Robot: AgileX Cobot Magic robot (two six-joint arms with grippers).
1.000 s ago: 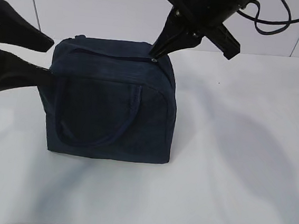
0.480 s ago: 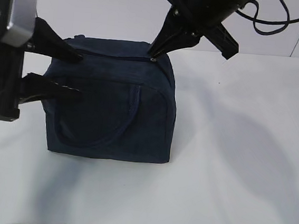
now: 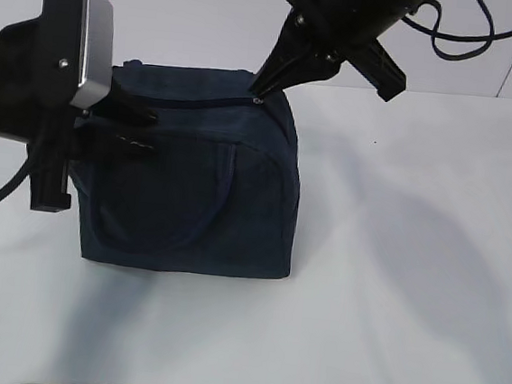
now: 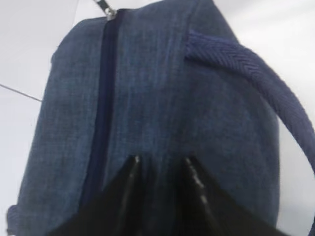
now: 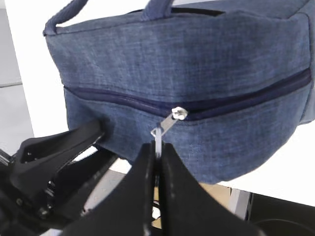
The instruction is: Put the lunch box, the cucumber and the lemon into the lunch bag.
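The dark navy lunch bag (image 3: 193,186) stands zipped shut on the white table. My left gripper (image 3: 148,132) is at the bag's upper left end, and a fold of its fabric (image 4: 162,88) sits between the two closing fingers (image 4: 161,160). My right gripper (image 3: 258,92) comes down from above at the bag's top right corner. It is shut (image 5: 157,147) on the metal zipper pull (image 5: 165,127) that hangs from the closed zipper of the lunch bag (image 5: 197,64). The lunch box, the cucumber and the lemon are out of view.
The white table (image 3: 417,217) stretches bare to the right of the bag and in front of it. A strap handle (image 4: 275,93) arches off the bag's side. A black cable (image 3: 461,39) loops behind the right arm.
My left gripper has moved right from beside the bag onto its left end, and its jaws have narrowed on the fabric. The right gripper has stayed on the zipper pull.
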